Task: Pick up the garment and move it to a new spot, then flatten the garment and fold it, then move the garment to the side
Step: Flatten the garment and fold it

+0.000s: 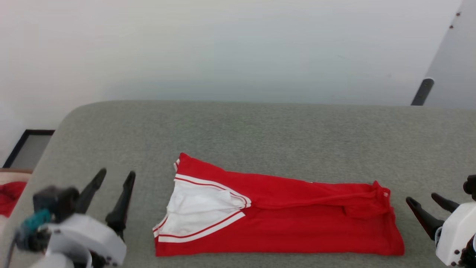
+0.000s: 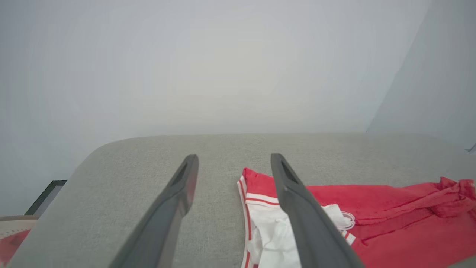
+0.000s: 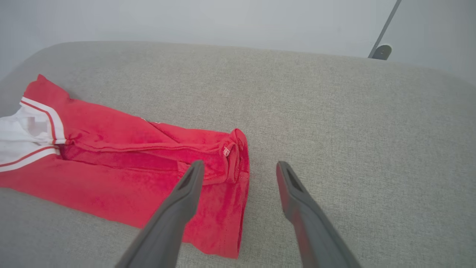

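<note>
The garment [image 1: 282,219] lies folded into a long red band on the grey table [image 1: 260,130], its white part with striped trim at the left end. In the left wrist view the garment [image 2: 390,223] sits to the right of my fingers. My left gripper [image 1: 117,176] hovers open just left of the white end, holding nothing; the same gap shows wide between the left gripper [image 2: 234,160] fingers. My right gripper [image 1: 422,199] stands open just past the garment's right end. In the right wrist view the garment [image 3: 111,160] edge lies under the right gripper [image 3: 240,167].
A small red cloth [image 1: 9,197] shows at the far left edge beside the table. A dark frame [image 1: 26,147] rests on the floor behind the table's left corner. A dark pole [image 1: 422,92] leans at the back right. The table's far half is bare fabric.
</note>
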### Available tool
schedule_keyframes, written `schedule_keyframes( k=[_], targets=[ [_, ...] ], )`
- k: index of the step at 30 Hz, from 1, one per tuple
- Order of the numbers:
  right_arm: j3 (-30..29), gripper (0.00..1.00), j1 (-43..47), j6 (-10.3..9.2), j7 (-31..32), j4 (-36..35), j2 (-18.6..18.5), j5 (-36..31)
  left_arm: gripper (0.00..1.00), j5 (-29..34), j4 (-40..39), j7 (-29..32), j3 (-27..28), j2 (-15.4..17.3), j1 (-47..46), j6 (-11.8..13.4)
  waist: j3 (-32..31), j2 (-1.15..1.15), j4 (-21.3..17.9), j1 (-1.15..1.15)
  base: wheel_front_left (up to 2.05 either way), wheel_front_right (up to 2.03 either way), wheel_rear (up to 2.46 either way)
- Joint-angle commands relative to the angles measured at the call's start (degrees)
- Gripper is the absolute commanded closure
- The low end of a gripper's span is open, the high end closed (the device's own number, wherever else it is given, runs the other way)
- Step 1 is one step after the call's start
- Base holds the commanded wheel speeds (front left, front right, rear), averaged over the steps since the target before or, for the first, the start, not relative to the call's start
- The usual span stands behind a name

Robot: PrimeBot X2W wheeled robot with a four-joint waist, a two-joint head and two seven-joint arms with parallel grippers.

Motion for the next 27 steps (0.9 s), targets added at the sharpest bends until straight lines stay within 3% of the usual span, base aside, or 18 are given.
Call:
schedule_keyframes(
  k=[1,7,12,27],
  targets=[
    [-0.2,0.00,0.9,-0.07,0.5,0.4,-0.1,0.3,0.00,1.3,0.3,-0.1,1.1,-0.9,2.2,-0.5,0.2,0.00,0.7,0.00,0.00,0.00,0.00],
    [-0.9,0.00,-0.4,-0.07,5.8,3.5,-0.4,1.3,0.00,8.7,2.1,-0.2,11.6,-7.9,10.3,-4.6,0.7,0.00,3.0,0.00,0.00,0.00,0.00],
    [-1.2,0.00,-2.1,-0.07,9.9,6.2,-0.5,1.5,0.00,13.5,3.3,-0.2,17.3,-12.8,13.2,-8.3,2.4,0.00,5.1,0.00,0.00,0.00,0.00],
    [1.4,0.00,-9.8,-0.07,15.5,20.2,1.5,2.7,0.00,21.8,6.4,-0.2,25.8,-23.3,12.0,-16.2,9.5,0.00,9.6,0.00,0.00,0.00,0.00]
  ],
)
